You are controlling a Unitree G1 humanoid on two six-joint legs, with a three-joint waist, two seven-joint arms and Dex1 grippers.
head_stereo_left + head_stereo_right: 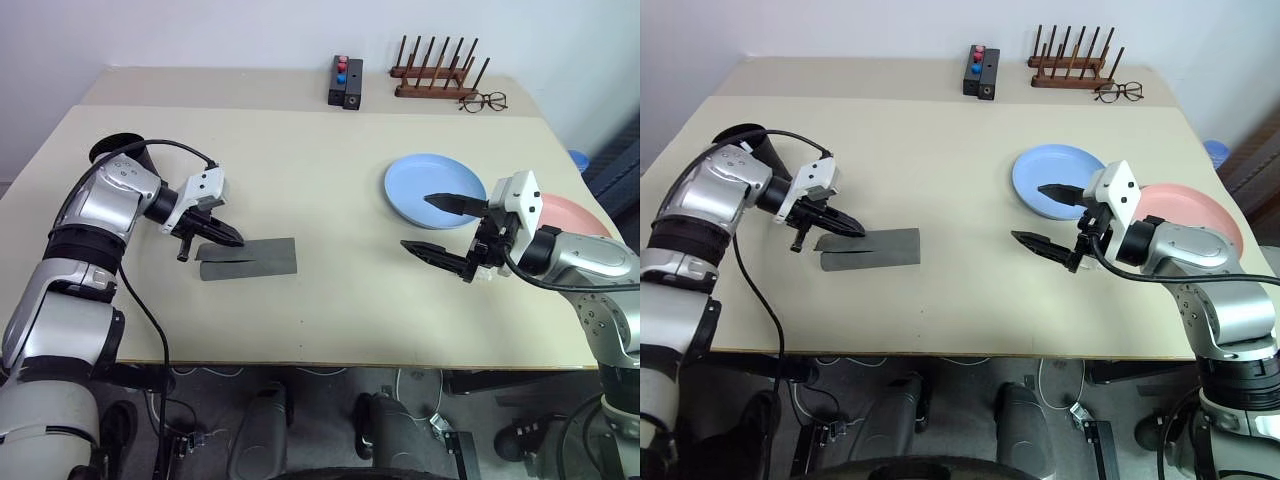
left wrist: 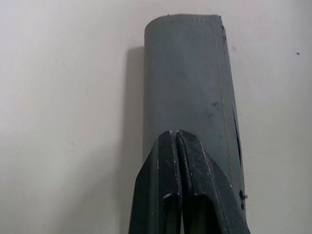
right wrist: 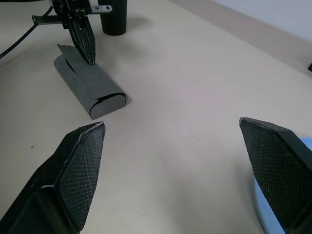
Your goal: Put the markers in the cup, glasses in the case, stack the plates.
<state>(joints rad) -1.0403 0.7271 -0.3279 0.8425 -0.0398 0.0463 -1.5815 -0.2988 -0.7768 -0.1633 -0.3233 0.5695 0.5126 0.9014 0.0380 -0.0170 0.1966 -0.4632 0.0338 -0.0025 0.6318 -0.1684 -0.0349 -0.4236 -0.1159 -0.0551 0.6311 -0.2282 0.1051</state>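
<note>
The grey case (image 1: 250, 258) lies flat on the table, left of centre, with a flap raised at its left end. My left gripper (image 1: 232, 240) is shut, its fingertips (image 2: 175, 146) low over that end; whether they touch the case I cannot tell. My right gripper (image 1: 417, 222) hangs open and empty above the table, just in front of the light blue plate (image 1: 430, 185). The salmon pink plate (image 1: 575, 215) lies to the right of the blue one, partly behind my right arm. The black cup (image 3: 113, 17) stands upright behind my left arm. The markers are out of view.
At the table's far edge sit a black box with red and blue buttons (image 1: 345, 82), a wooden peg rack (image 1: 437, 72) and thin wire-rimmed spectacles (image 1: 484, 101). A cable runs along my left arm.
</note>
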